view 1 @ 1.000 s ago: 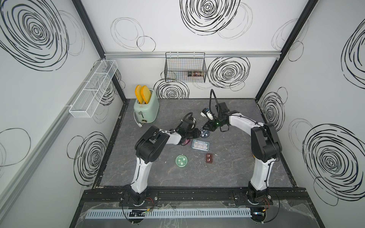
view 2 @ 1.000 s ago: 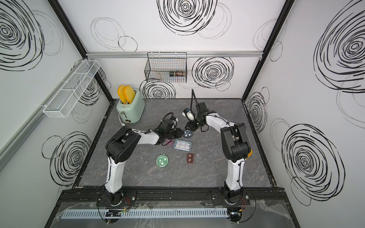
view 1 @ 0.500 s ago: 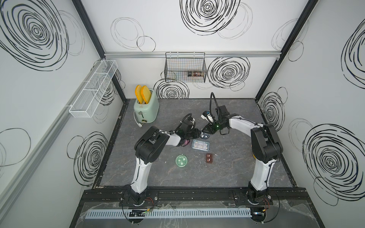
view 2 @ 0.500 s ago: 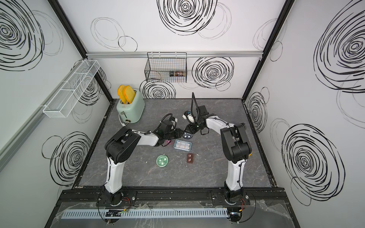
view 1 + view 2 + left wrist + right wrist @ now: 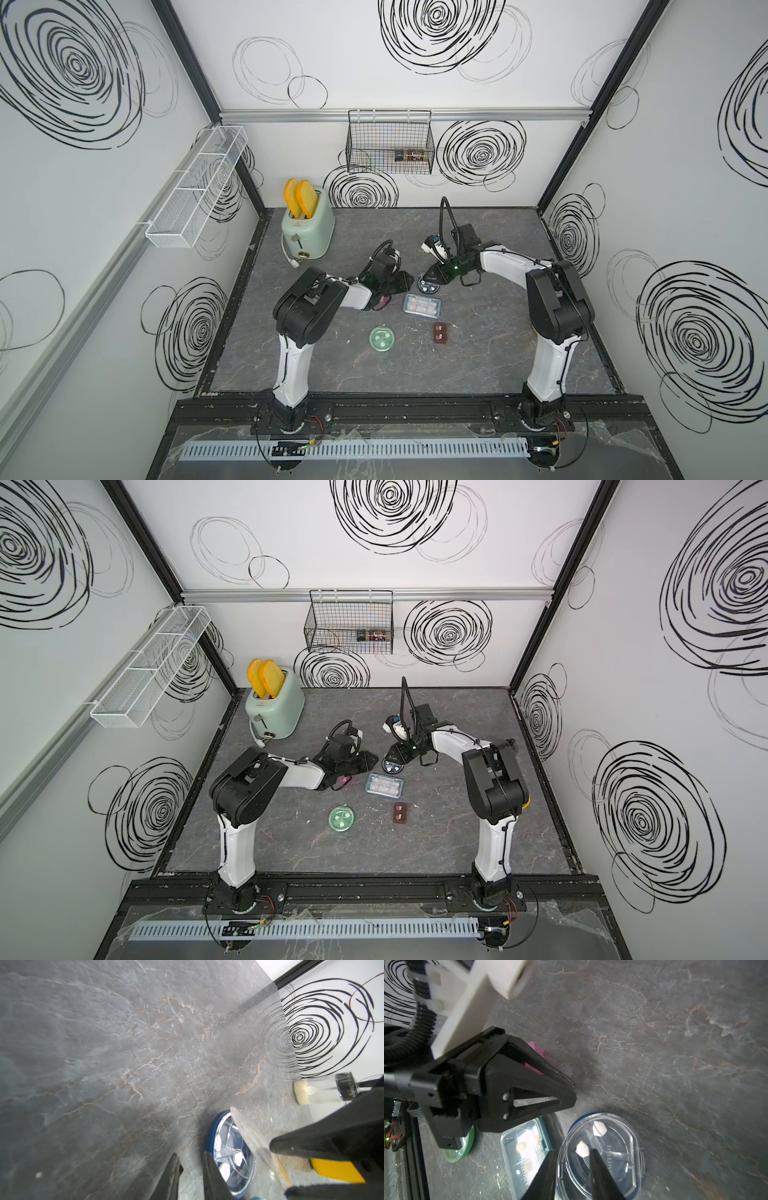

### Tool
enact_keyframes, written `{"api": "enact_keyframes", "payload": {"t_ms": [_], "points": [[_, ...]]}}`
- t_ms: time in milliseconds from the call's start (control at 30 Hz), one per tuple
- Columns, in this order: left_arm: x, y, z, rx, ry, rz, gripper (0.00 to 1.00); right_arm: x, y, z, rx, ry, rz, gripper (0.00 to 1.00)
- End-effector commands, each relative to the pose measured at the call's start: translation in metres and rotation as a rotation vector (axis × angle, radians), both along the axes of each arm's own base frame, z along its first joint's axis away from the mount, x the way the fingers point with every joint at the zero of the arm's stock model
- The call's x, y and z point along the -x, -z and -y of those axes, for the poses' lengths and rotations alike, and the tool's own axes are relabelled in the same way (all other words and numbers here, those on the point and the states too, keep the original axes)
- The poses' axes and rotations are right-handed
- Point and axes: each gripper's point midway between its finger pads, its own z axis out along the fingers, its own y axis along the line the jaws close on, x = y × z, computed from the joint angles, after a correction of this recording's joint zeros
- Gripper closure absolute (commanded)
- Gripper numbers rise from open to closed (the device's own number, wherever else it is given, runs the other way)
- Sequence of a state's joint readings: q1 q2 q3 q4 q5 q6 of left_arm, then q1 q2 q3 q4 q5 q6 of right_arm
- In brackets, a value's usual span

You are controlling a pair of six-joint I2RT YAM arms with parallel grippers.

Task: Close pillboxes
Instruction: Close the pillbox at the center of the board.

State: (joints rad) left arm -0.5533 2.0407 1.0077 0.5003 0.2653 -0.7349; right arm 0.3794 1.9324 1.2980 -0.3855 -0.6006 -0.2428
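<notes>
The grey table [image 5: 498, 365] carries everything. The left arm [image 5: 309, 316] and right arm [image 5: 555, 303] both reach in to its middle. A toaster [image 5: 307, 235] stands in the back corner on the left arm's side and a wire basket [image 5: 390, 143] hangs on the back wall, both well apart from the boxes. The blue-grey box [image 5: 422, 305] lies mid-table, with the green box [image 5: 382, 338] and brown box [image 5: 440, 333] nearer the arms' bases, none of them touched. The dark round box [image 5: 428, 286] lies right under the right fingers [image 5: 544, 1178], which stand a little apart with nothing gripped, one on each side of the rim of its clear lid [image 5: 249, 1136]. In the left wrist view that lid looks tilted up off the blue base, with one right tip against it. The left fingers [image 5: 566, 1102] lie just beside this box, a narrow gap of bare table between them, holding nothing. The pink box [image 5: 534, 1047] sits under the left gripper's body and only a corner shows. Two white pills [image 5: 599, 1128] lie inside the round box. A jar [image 5: 322, 1091] and a yellow shape [image 5: 336, 1169], cut off by the right fingers, are hard to make out.
</notes>
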Motion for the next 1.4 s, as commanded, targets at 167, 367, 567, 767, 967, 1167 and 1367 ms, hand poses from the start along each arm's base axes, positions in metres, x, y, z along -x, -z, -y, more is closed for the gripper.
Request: {"api": "enact_keyframes", "payload": {"t_ms": [167,367,567,767,967,1167,1367], "points": [[-0.001,-0.009,-0.009,0.025,-0.023,0.007,0.74,0.015,0.020,-0.007,0.002,-0.016,-0.070,0.65],[0.000,-0.014,-0.010,0.039,-0.021,0.014,0.74,0.019,0.028,-0.007,0.028,-0.014,-0.086,0.64],[0.004,-0.021,-0.003,0.057,-0.001,0.024,0.74,0.022,0.034,-0.007,0.041,-0.001,-0.095,0.66],[0.014,-0.023,0.009,0.040,0.046,0.029,0.73,0.027,0.048,-0.001,0.098,0.016,-0.115,0.67],[0.023,-0.015,0.017,0.022,0.077,0.013,0.71,0.025,0.057,0.009,0.160,0.075,-0.136,0.69],[0.029,-0.009,0.021,-0.015,0.090,0.007,0.70,0.029,0.068,0.022,0.229,0.133,-0.160,0.72],[0.027,-0.022,0.016,0.007,0.065,0.039,0.71,0.022,0.054,0.017,0.176,0.144,-0.133,0.73]]}}
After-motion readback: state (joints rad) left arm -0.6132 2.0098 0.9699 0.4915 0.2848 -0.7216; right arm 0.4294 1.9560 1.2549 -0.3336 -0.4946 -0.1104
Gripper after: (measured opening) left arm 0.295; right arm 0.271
